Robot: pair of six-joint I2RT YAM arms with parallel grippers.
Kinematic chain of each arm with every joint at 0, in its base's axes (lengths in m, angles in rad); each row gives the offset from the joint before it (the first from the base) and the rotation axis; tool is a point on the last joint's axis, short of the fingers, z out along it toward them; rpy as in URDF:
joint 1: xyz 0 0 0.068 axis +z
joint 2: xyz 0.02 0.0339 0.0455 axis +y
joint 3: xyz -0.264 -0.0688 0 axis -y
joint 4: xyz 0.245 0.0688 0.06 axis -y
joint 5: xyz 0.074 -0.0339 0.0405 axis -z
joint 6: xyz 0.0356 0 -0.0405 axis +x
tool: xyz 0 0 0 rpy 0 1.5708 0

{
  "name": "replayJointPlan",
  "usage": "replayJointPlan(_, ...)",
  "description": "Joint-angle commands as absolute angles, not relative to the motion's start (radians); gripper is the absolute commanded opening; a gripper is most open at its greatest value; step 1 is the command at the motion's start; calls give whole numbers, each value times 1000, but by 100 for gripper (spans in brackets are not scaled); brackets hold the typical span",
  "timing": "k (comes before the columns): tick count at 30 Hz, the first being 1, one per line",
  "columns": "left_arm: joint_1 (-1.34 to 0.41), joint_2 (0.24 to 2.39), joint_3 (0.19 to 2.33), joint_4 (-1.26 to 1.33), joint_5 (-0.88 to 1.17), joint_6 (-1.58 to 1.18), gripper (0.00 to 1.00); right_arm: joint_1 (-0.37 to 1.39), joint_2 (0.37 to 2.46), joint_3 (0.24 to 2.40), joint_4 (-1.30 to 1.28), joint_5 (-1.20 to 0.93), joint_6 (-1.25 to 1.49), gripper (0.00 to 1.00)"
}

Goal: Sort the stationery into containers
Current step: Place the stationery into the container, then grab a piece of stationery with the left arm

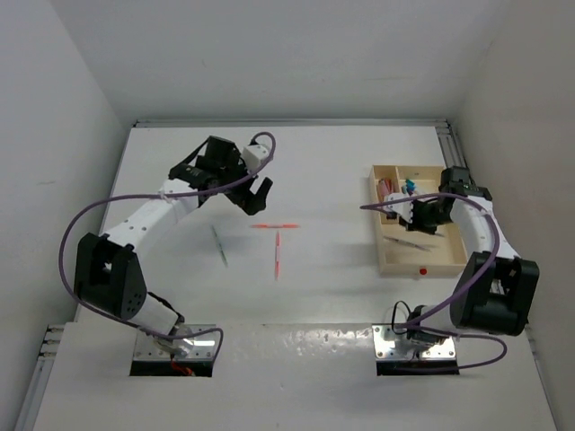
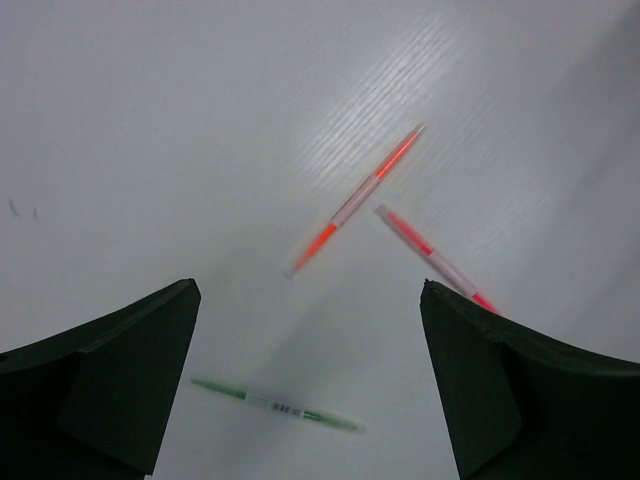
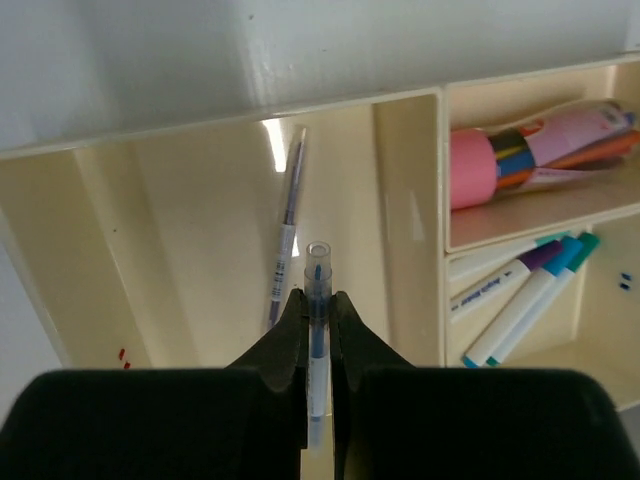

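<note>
Pen [image 3: 318,268], clear-blue body, clamped between fingers of right pincer [image 3: 318,310], above large section of wooden tray [image 3: 410,190]. Left pincer [image 2: 310,320] wide apart, empty, over orange pen [image 2: 358,198], second orange pen [image 2: 432,258], green pen [image 2: 275,404] on counter [image 2: 150,120].

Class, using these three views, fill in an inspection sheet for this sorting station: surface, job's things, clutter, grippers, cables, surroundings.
Surface: white table, shiny near the arm bases.
Job's things: two orange-red pens and a green pen lie loose on the table. The wooden tray holds a grey pen in its large section, with markers and a pink-ended pack in the small ones.
Clutter: nothing seen.
Grippers: left gripper open above the loose pens; right gripper shut on a blue pen over the large section.
Cables: purple cables loop off both arms; the right one passes over the tray's rim.
Surroundings: white walls; metal base plates.
</note>
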State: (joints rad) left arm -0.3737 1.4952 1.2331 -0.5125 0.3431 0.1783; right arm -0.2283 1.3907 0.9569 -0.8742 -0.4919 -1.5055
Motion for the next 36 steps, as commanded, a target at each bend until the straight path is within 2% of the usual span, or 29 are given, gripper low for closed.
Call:
replayJointPlan(1,-382,1488,1247,-554,231,328,97,-206,1407,939,-822,-466,-1566,0)
replayJointPlan(3,-373,1538,1270,-594,251,397,90,-196,1427,922,-818,-448,-1563,10)
replayJointPlan(4,-371,1586,1299,-624,265,432,85,-196,1431,905,-799,-427,-1562,18)
replayJointPlan(5,-371,1606,1311,-640,271,452,82,-196,1434,900,-790,-423,-1554,32)
replayJointPlan(9,-377,1700,1356,-663,282,532,71,-198,1421,907,-773,-433,-1500,49)
replayJointPlan(13,-391,1778,1376,-631,265,610,64,-199,1391,965,-761,-485,-1355,50)
replayJointPlan(16,-402,1815,1388,-643,294,667,59,-209,1353,1024,-746,-573,-1137,50)
replayJointPlan(21,-408,1828,1351,-631,379,742,59,-219,1272,1074,-712,-709,-771,51)
replayJointPlan(28,-429,1845,1299,-575,452,773,60,-225,1204,1084,-663,-772,-554,52)
replayJointPlan(36,-477,1904,1279,-560,425,795,60,-259,1206,1127,-646,-838,-370,52)
